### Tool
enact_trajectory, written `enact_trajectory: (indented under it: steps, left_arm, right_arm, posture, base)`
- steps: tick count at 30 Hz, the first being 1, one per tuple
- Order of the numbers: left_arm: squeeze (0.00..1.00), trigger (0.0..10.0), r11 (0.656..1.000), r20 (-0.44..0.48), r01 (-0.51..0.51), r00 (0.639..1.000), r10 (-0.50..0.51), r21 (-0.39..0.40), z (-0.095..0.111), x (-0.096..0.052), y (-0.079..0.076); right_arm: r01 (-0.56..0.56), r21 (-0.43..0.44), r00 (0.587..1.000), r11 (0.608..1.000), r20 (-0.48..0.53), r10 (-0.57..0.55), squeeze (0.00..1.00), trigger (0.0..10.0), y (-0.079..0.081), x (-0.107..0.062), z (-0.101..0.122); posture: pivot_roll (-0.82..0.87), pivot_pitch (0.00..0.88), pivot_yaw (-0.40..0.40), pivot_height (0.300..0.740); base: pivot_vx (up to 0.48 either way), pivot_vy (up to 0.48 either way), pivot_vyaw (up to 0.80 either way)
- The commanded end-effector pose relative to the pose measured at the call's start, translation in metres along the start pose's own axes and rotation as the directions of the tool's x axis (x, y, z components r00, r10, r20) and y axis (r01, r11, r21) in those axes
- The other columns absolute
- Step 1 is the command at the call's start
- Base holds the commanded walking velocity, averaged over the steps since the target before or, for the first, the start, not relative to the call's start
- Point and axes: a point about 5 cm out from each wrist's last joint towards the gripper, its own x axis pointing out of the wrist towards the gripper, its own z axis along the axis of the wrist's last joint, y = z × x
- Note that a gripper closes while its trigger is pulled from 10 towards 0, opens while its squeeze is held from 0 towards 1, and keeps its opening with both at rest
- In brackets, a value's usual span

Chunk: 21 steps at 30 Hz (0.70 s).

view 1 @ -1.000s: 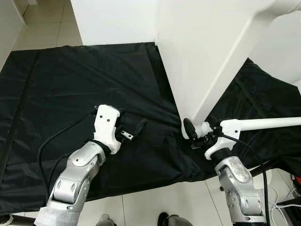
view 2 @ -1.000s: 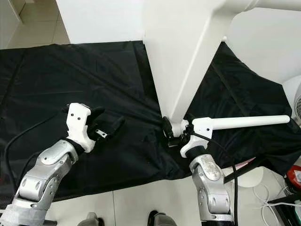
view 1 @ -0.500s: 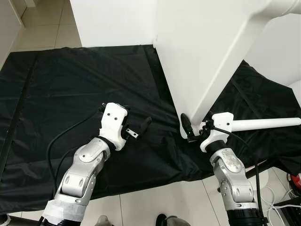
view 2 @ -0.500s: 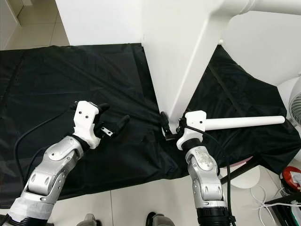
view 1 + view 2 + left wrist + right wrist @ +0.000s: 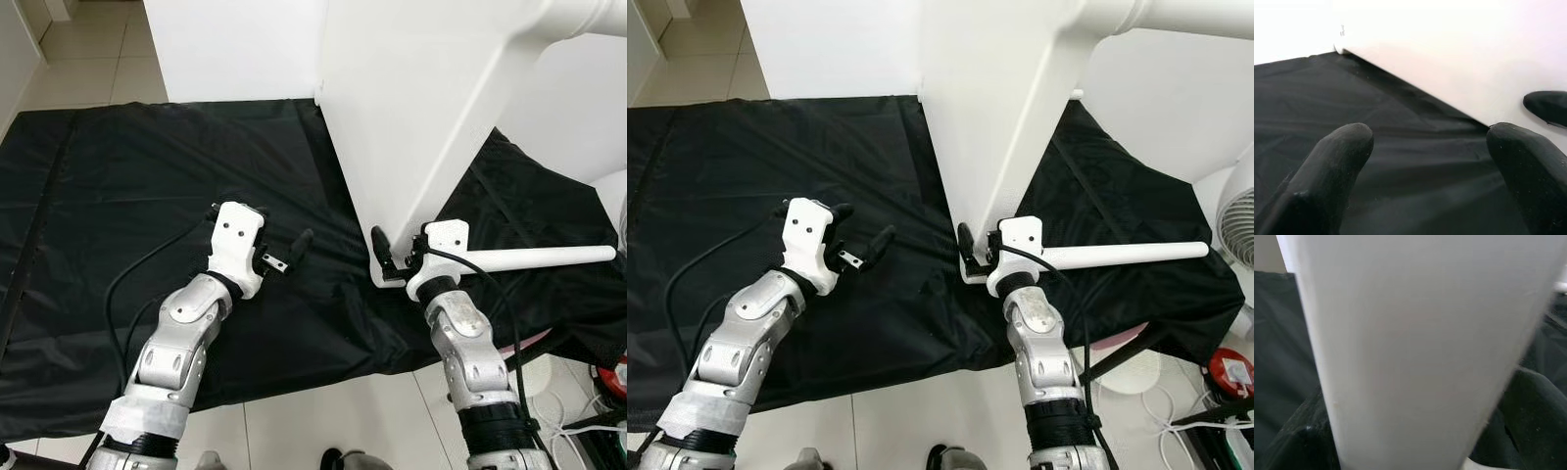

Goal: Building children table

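Black sheet [image 5: 118,186] over table top; left gripper [image 5: 279,250] wide, right gripper [image 5: 387,262] clamping white table panel [image 5: 411,108].

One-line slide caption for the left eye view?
Right gripper grips the lower corner of the white table panel on the black sheet; left gripper hovers open beside.

A plain black sheet [image 5: 118,176] is covering a table top. The table panel [image 5: 411,108] and the loose leg [image 5: 539,259] are showing plain white. Silver arms are carrying black-fingered tools: left tool [image 5: 279,257], right tool [image 5: 390,262].
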Motion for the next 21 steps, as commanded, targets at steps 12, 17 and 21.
enact_trajectory:
  steps: [12, 17, 21]
  left_arm:
    - [0.0, 10.0, 0.991, 0.035, -0.136, 0.99, 0.135, 0.021, 0.006, 0.011, 0.011]
    - [0.0, 10.0, 0.982, 0.036, -0.187, 0.982, 0.187, 0.017, 0.005, 0.013, 0.012]
    - [0.0, 10.0, 0.964, 0.027, -0.264, 0.964, 0.264, 0.006, 0.005, 0.015, 0.022]
  right_arm:
    - [-0.016, -0.047, 1.0, 0.999, 0.024, 0.017, 0.0, 10.0, 0.011, 0.021, -0.004]
    - [-0.018, -0.037, 0.999, 0.999, 0.033, 0.02, 0.0, 10.0, 0.018, 0.025, -0.007]
    - [-0.014, -0.041, 0.999, 0.999, 0.037, 0.016, 0.0, 10.0, 0.02, 0.027, -0.007]
  posture:
    - [0.03, 0.089, -0.045, 0.74]
    - [0.04, 0.106, -0.04, 0.74]
    - [0.05, 0.108, -0.036, 0.74]
  base:
    - [0.0, 0.0, 0.0]
    - [0.0, 0.0, 0.0]
    - [0.0, 0.0, 0.0]
